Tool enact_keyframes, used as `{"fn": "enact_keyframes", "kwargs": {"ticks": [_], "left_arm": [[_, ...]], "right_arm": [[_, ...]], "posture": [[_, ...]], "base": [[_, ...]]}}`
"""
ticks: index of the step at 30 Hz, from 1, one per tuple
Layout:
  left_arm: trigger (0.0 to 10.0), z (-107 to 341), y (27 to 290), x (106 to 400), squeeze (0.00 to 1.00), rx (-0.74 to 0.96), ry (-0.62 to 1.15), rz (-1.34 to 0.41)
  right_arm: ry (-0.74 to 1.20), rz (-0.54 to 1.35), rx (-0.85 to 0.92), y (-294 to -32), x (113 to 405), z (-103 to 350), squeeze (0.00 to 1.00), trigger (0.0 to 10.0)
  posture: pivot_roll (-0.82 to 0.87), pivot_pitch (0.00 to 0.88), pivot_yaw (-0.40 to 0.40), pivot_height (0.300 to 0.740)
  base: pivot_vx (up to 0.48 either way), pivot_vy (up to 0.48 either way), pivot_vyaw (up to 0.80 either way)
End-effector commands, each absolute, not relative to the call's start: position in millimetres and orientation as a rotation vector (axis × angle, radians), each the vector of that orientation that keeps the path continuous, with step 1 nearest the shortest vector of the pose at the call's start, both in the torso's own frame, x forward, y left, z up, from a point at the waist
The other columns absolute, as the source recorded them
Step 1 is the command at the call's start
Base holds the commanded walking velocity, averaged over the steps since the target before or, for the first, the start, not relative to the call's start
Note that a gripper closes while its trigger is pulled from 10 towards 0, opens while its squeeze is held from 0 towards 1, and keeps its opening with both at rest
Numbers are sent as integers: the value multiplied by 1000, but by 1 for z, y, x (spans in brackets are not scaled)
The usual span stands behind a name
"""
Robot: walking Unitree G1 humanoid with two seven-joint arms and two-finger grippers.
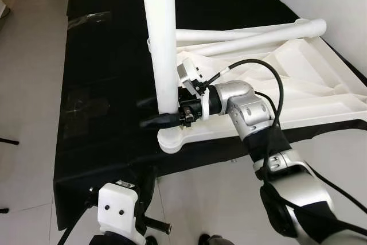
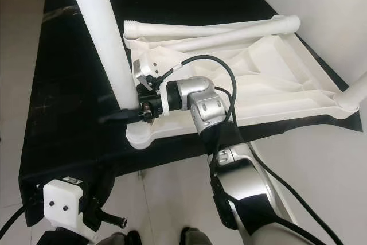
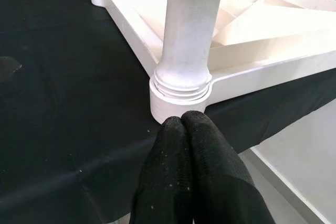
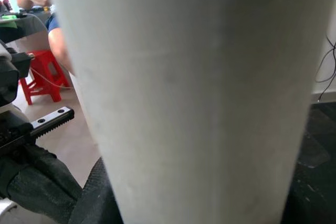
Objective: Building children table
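Right gripper (image 1: 172, 117): jaws closed around the upright white table leg (image 1: 160, 38), low on it, likely to steady it in its corner socket (image 1: 172, 139).
Left gripper (image 3: 191, 145): jaws pressed together, nothing held, just before the socket.
Tabletop (image 1: 321, 93): laid upside down on the black worktop (image 1: 109, 84).

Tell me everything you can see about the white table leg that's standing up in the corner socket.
The upright leg is a smooth white tube, plastic by its look, slightly wider toward the top. Ridged rings, like threads, show at its foot, which stands in the round corner socket of the upside-down white tabletop, itself lying on a black-covered surface. The leg leans slightly. The right gripper clasps it low down, just above the socket. Two other white legs lie across the tabletop behind it.
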State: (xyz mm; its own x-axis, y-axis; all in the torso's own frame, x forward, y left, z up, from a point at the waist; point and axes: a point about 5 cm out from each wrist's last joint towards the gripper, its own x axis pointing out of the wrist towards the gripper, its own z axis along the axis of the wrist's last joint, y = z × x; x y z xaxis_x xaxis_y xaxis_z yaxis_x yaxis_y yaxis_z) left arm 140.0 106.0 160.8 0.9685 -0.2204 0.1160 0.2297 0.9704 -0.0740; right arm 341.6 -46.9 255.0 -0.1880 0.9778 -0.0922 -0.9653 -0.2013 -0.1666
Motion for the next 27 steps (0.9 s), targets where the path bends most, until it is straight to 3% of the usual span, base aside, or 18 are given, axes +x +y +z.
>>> {"fn": "enact_keyframes", "kwargs": {"ticks": [1,6,11,13,14,15,19,25,26,27], "left_arm": [[10000,158,103,137,0,-93,-86,-233],[10000,157,103,138,0,-94,-85,-232],[10000,157,104,138,0,-95,-86,-232],[10000,157,106,138,0,-94,-88,-232],[10000,157,106,138,0,-94,-88,-232],[10000,157,106,139,0,-93,-89,-232],[10000,157,107,140,0,-88,-89,-228],[10000,155,107,142,0,-86,-88,-228],[10000,155,108,143,0,-84,-91,-224],[10000,155,108,143,0,-84,-91,-224]], "right_arm": [[-75,1787,-166,-46,338,247,0,0],[-114,1694,-160,-58,337,241,0,0],[-122,1470,-163,-68,333,228,0,0],[-68,823,-264,-71,334,198,0,0],[-68,823,-264,-71,334,198,0,0],[-41,663,-249,-69,317,185,0,0],[1,683,-162,-47,295,176,0,0],[-20,752,-142,-31,294,178,0,0],[-23,765,-131,-29,298,180,0,10000],[-23,765,-131,-29,298,180,0,10000]], "posture": [[0,241,-16,740],[-12,237,-15,740],[-23,238,-28,740],[-32,241,-34,740],[-32,241,-34,740],[-32,241,-27,740],[-44,224,-13,740],[-34,217,-19,740],[-31,215,-20,740],[-31,215,-20,740]], "base": [[0,0,0],[0,0,0],[0,0,0],[0,0,0],[0,0,0],[0,0,0],[0,0,0],[0,0,0],[0,0,0],[0,0,0]]}}
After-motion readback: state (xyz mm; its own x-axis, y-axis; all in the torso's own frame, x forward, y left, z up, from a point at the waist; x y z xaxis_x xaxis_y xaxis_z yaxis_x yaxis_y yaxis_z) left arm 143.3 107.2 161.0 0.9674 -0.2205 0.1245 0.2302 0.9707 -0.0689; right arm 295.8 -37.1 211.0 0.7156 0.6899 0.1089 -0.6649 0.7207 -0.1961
